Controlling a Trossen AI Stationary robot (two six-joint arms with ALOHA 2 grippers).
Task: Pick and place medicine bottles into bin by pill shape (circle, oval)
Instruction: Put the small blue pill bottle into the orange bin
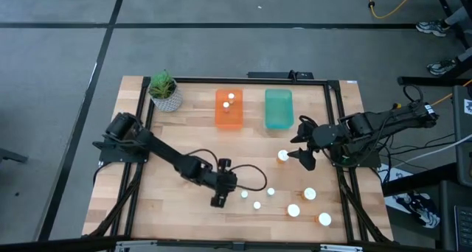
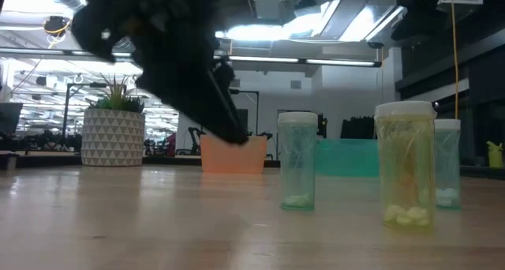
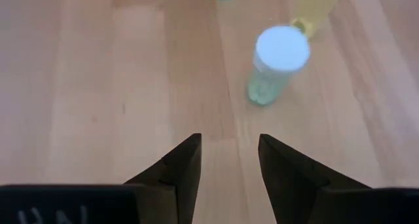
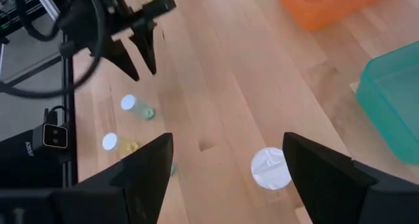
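Several small white-capped bottles stand on the wooden table at the near right, among them a clear small one (image 1: 244, 195) and a larger one with amber sides (image 1: 283, 156). My left gripper (image 1: 218, 202) is open and empty, just left of the small bottle (image 3: 278, 60), above the table (image 2: 237, 136). My right gripper (image 1: 299, 144) is wide open over the amber bottle, whose white cap (image 4: 270, 166) shows between its fingers; nothing touches it. Two bottles (image 1: 228, 101) lie in the orange bin (image 1: 228, 118).
A teal bin (image 1: 279, 108) stands right of the orange one at the far middle. A potted plant (image 1: 165, 91) stands at the far left. Other bottles stand near the front right (image 1: 310, 194) (image 1: 293, 210) (image 1: 324, 219). Bare wood lies in the left half.
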